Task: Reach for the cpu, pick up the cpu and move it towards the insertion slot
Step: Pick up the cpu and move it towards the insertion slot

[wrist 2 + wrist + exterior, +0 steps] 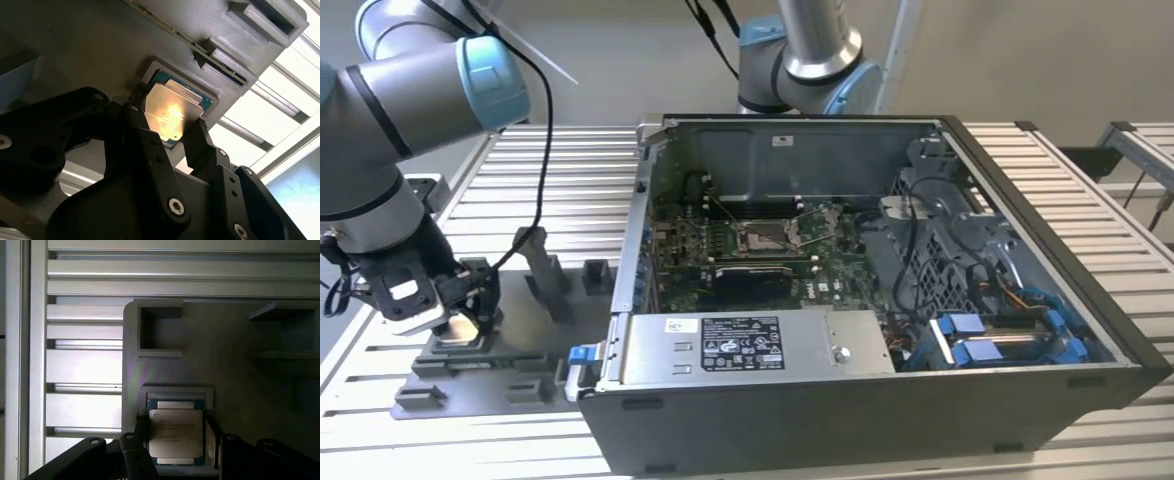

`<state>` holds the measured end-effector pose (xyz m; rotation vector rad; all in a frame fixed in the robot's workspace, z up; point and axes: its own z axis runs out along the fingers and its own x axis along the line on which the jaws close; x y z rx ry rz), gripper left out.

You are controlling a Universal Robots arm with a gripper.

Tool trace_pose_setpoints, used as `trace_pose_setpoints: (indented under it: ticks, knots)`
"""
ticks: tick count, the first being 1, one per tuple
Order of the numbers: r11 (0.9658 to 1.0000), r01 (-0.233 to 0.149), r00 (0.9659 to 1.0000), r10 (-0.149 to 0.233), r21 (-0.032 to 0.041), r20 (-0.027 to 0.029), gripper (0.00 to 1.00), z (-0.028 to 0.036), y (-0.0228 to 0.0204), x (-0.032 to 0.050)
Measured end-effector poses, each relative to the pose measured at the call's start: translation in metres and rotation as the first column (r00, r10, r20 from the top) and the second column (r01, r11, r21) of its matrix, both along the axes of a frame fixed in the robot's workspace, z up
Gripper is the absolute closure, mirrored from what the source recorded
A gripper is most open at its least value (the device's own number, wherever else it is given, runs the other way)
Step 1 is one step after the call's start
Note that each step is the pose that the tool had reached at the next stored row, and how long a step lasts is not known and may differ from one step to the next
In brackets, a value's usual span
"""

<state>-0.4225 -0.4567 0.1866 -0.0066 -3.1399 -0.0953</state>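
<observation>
The cpu, a flat square chip with a silvery top, sits between my gripper's two black fingers over a shallow pocket of the grey fixture plate. In the second wrist view the fingers press on opposite edges of the cpu, and a teal-edged layer shows just behind it. The exterior view places the gripper low over the fixture at that view's left. The insertion slot, a shiny square frame on the green board, lies inside the open computer case, well off to the exterior view's right of the gripper.
The open computer case has tall walls, a power supply box at its front, and cables and blue drive clips. Upright grey fixture blocks stand between gripper and case. A second arm stands behind the case. Ribbed aluminium table.
</observation>
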Motion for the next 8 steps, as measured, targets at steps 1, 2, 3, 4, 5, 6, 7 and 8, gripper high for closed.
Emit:
trace_pose_setpoints:
  ticks: [1, 2, 3, 4, 5, 6, 7, 8]
  knots:
    - [1.0000, 0.000, 1.0000, 0.000, 0.0000, 0.0000, 1.00, 0.0000, 0.0000, 0.0000]
    - [1.0000, 0.000, 1.0000, 0.000, 0.0000, 0.0000, 1.00, 0.0000, 0.0000, 0.0000]
    - [1.0000, 0.000, 1.0000, 0.000, 0.0000, 0.0000, 1.00, -0.0001, 0.0000, 0.0000]
    - [1.0000, 0.000, 1.0000, 0.000, 0.0000, 0.0000, 1.00, -0.0001, 0.0000, 0.0000]
    - [1.0000, 0.000, 1.0000, 0.000, 0.0000, 0.0000, 1.00, -0.0001, 0.0000, 0.0000]
    - [1.0000, 0.000, 1.0000, 0.000, -0.0001, 0.0000, 1.00, -0.0001, 0.0000, 0.0000]
    - [1.0000, 0.000, 1.0000, 0.000, 0.0000, 0.0000, 1.00, -0.0001, 0.0000, 0.0000]
    - [1.0000, 0.000, 1.0000, 0.000, 0.0000, 0.0000, 1.00, -0.0001, 0.0000, 0.0000]
